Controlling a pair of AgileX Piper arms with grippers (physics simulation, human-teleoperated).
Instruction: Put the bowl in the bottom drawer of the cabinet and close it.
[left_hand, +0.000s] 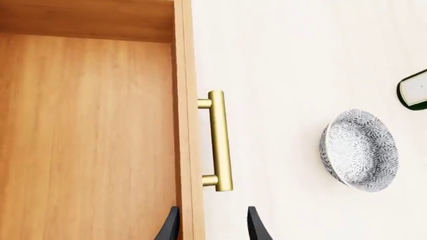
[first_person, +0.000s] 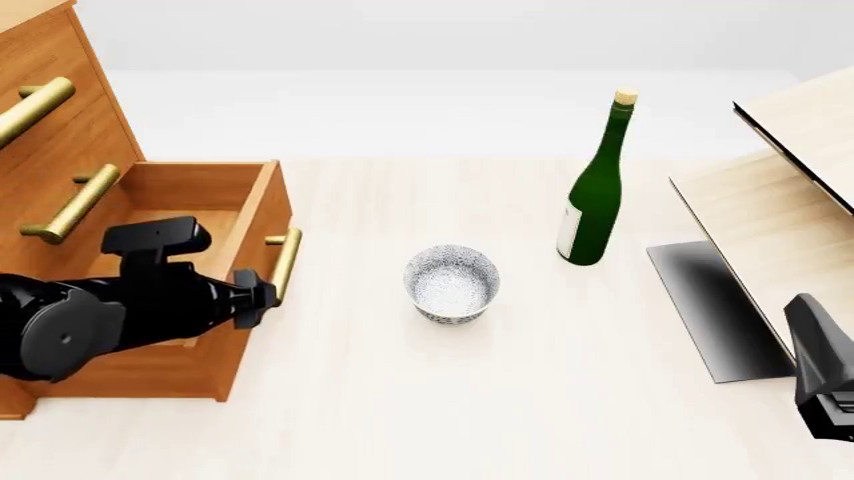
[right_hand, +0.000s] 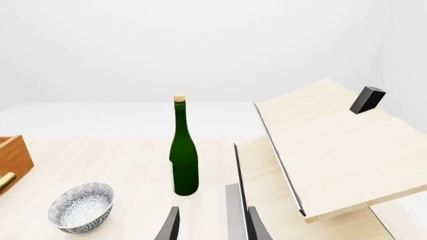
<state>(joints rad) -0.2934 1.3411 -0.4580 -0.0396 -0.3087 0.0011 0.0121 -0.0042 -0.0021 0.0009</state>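
1. Bowl (first_person: 451, 284) status: we find it upright on the table (first_person: 534, 400), between the bottom drawer (first_person: 200, 290) and the green bottle (first_person: 594, 185), touching neither.
2. The drawer is pulled out of the cabinet (first_person: 54, 130) with nothing inside, so the bowl can be lowered straight in.
3. We see the left gripper (left_hand: 212, 227) with fingers parted, straddling the drawer's front panel near its brass handle (left_hand: 219, 140), holding nothing.
4. The right gripper (right_hand: 212, 225) hangs spread and unloaded near the pale wood structure (first_person: 787, 210); we judge it best placed to fetch the bowl.
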